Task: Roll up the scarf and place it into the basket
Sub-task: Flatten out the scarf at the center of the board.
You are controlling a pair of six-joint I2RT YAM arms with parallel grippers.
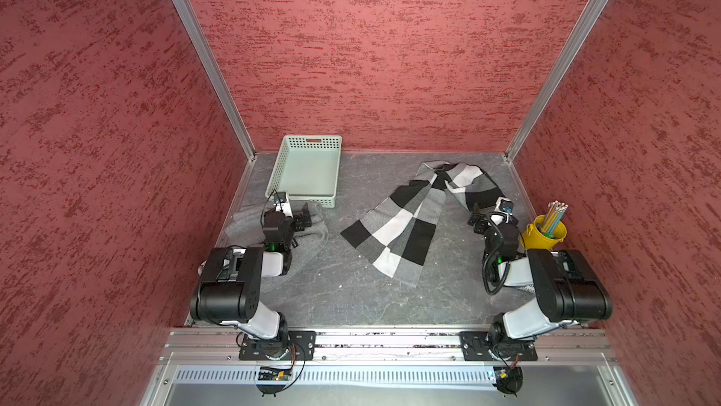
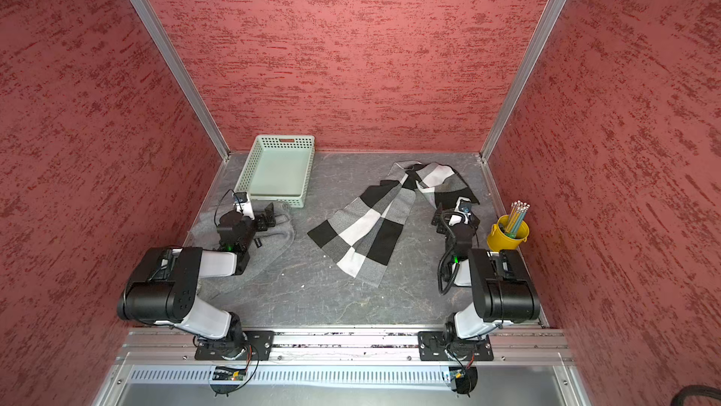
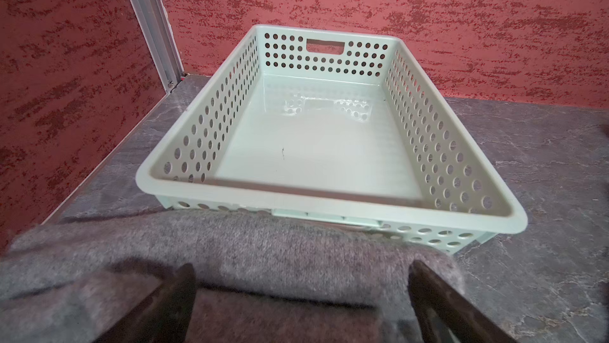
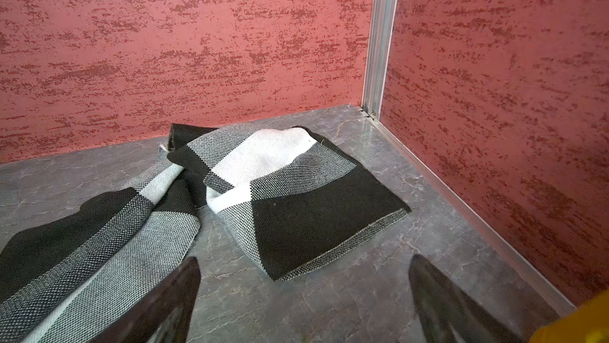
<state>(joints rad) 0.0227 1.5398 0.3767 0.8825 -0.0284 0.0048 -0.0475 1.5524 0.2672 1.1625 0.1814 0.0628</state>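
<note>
Left gripper (image 1: 303, 217) sits left of centre in both top views, its jaws spread wide and holding nothing. It is low over a grey woolly cloth (image 1: 314, 238). In the left wrist view we see its dark fingers (image 3: 178, 295) on either side of a fold of that cloth, but we cannot tell whether they touch it. Just beyond the fold stands the basket (image 1: 277, 168), up and left of centre against the back wall, its near wall touching the cloth.

Our right gripper (image 1: 476, 217) is at the right of the frame, also wide apart and holding nothing. In the right wrist view its fingers (image 4: 184, 295) hang above the bare table (image 4: 329, 305), near the scarf's black end.

We find the checked scarf (image 1: 405, 220) unrolled on the table right of centre, bunched near the back wall, well apart from the basket. A yellow bucket (image 1: 544, 238) of pencils (image 1: 556, 214) stands at the far right beside the right arm.
</note>
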